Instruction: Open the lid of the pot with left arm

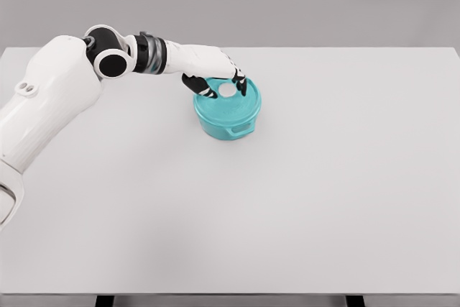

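Observation:
A teal pot (228,121) with side handles stands on the white table, a little left of the middle and toward the back. Its teal lid (248,102) sits on it, with a white round knob (227,90) in the centre. My left arm comes in from the left and its hand (225,89) hovers right over the lid. The thumb (204,89) is on the knob's left and the black fingertips (241,85) on its right, with a gap showing on both sides. The hand is open around the knob. The palm hides the back of the lid.
The white table (323,199) stretches wide to the right and toward the front edge. A grey wall rises behind it. Dark table legs (105,300) show under the front edge.

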Motion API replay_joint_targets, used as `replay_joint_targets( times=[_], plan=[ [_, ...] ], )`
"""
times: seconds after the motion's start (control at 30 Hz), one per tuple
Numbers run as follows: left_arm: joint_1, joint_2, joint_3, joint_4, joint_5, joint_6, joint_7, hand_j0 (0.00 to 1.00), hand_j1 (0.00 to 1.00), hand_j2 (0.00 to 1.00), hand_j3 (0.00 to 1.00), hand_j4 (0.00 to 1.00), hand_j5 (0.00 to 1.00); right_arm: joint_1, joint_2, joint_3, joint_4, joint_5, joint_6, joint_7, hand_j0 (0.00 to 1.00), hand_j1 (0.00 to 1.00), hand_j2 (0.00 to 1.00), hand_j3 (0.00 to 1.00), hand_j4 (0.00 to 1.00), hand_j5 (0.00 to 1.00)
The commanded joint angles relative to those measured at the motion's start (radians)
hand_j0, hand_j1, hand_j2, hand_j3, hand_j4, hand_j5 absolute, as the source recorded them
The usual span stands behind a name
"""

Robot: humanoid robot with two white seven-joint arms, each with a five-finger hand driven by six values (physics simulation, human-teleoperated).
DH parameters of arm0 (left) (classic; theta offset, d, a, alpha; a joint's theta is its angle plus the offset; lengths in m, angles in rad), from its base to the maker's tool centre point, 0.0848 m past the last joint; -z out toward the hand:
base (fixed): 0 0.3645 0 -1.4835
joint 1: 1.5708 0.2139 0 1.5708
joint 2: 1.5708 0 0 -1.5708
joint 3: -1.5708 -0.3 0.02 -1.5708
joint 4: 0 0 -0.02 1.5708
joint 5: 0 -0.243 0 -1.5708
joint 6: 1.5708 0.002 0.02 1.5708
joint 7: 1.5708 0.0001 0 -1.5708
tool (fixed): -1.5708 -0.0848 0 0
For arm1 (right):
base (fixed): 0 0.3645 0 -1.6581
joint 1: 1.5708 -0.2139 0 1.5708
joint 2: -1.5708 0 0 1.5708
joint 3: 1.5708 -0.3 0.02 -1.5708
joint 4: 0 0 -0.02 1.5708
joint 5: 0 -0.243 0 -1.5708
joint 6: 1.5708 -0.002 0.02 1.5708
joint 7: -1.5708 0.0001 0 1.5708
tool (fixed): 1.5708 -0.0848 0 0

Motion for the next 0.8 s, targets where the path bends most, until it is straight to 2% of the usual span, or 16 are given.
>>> replay_joint_targets(
  times=[0.0, 0.2, 0.63, 0.77],
  plan=[
    [0.000, 0.000, 0.002, 0.000, 0.005, 0.003, 0.000, 0.63, 0.63, 0.63, 0.63, 0.63, 0.63, 0.000, 0.000, 0.000, 0.000, 0.000, 0.000, 0.001, 1.00, 1.00, 1.00, 1.00, 1.00, 1.00],
    [0.002, -0.009, -0.020, 0.000, 0.005, 0.003, 0.000, 0.63, 0.63, 0.63, 0.63, 0.63, 0.63, 0.000, 0.000, 0.000, -0.001, 0.000, 0.000, 0.000, 1.00, 1.00, 1.00, 1.00, 1.00, 1.00],
    [-0.002, 0.003, -0.020, -0.007, 0.008, 0.003, 0.000, 0.45, 0.45, 0.45, 0.45, 0.45, 0.45, 0.000, 0.000, 0.000, 0.000, 0.000, 0.000, 0.000, 1.00, 1.00, 1.00, 1.00, 1.00, 1.00],
    [-0.006, 0.026, -0.017, -0.014, 0.012, 0.003, 0.000, 0.44, 0.44, 0.44, 0.44, 0.44, 0.44, 0.000, 0.000, 0.000, 0.000, 0.000, 0.000, 0.001, 1.00, 1.00, 1.00, 1.00, 1.00, 1.00]
  ],
)
